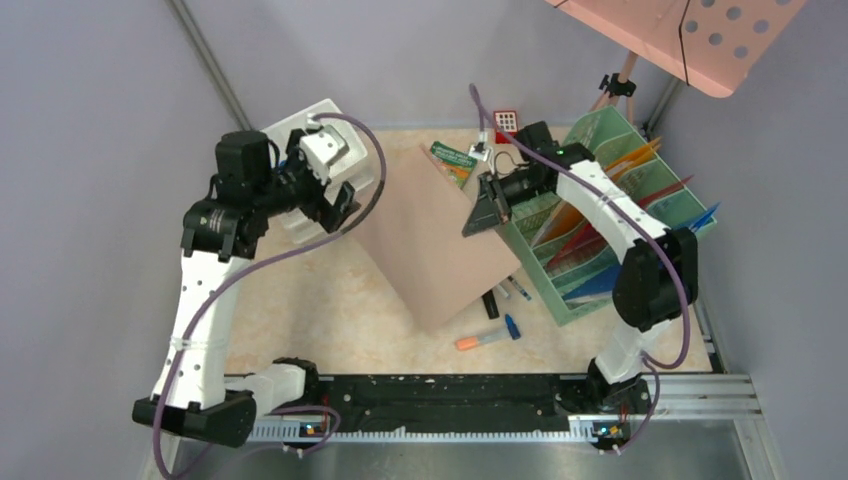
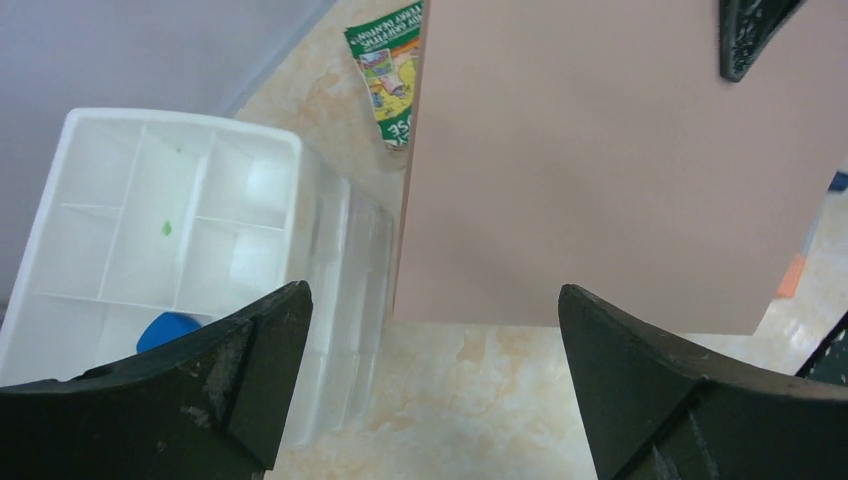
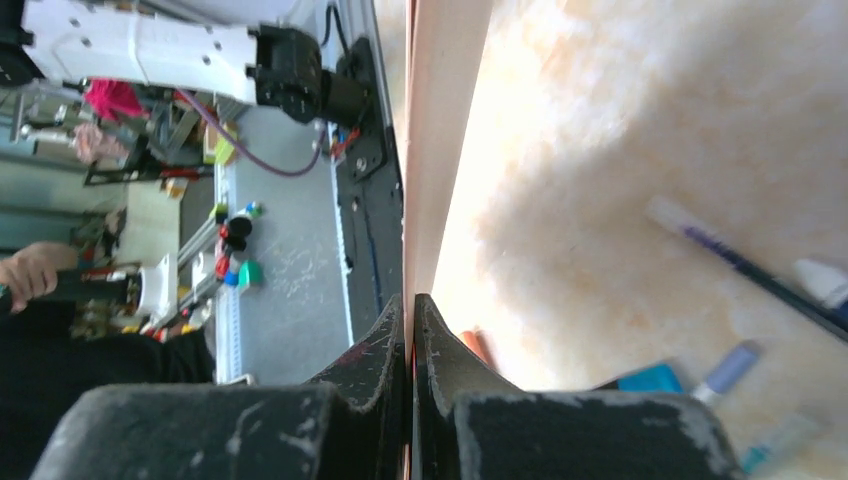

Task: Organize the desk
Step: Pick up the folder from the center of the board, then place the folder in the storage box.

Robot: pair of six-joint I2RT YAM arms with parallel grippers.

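Note:
The desk (image 1: 330,310) is a beige marbled tabletop between grey walls. A large pinkish-brown folder (image 1: 430,240) hangs tilted over its middle, and my right gripper (image 1: 487,208) is shut on the folder's upper right edge. In the right wrist view the jaws (image 3: 410,300) pinch the thin folder edge (image 3: 440,130) above the desk (image 3: 620,150). My left gripper (image 1: 335,205) hovers open over the front of a white compartment tray (image 1: 320,140). In the left wrist view its jaws (image 2: 432,300) stand wide with nothing between them, the tray (image 2: 150,200) to the left and the folder (image 2: 600,160) ahead.
A green mesh file rack (image 1: 600,220) with coloured folders stands at the right. A green booklet (image 1: 455,160) lies behind the folder. Pens (image 1: 505,295) and an orange-capped marker (image 1: 485,338) lie near the front. A blue item (image 2: 165,328) sits in the tray. A pink perforated board (image 1: 690,35) overhangs the back right.

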